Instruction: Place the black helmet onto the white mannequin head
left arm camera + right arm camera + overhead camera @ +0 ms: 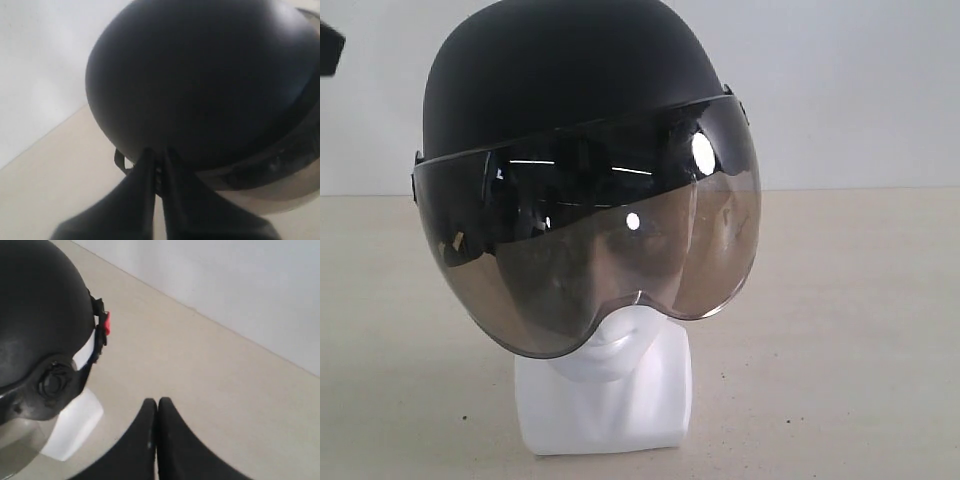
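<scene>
Item: black helmet (570,90), matte shell, tinted visor (620,250) down over the face
Place: centre of the exterior view, seated on the white mannequin head (605,400); the shell sits at 12 o'clock, the chin and block base show at 6 o'clock under the visor
Fit: the visor rim dips toward 7 o'clock, so the seating looks slightly askew
Left claw (159,152): clenched, nothing seen between the fingers; the tips are off to the helmet's left, clear of it
Right claw (158,407): clenched and empty, apart from the helmet, over the bare table (200,370), near the round side pivot (52,382) and a red strap tab (106,323)
Step in hand: the helmet appears placed, so the task looks all but finished
Next move calls for: drawing both arms away without nudging the shell, or a light levelling push if the tilt matters
</scene>
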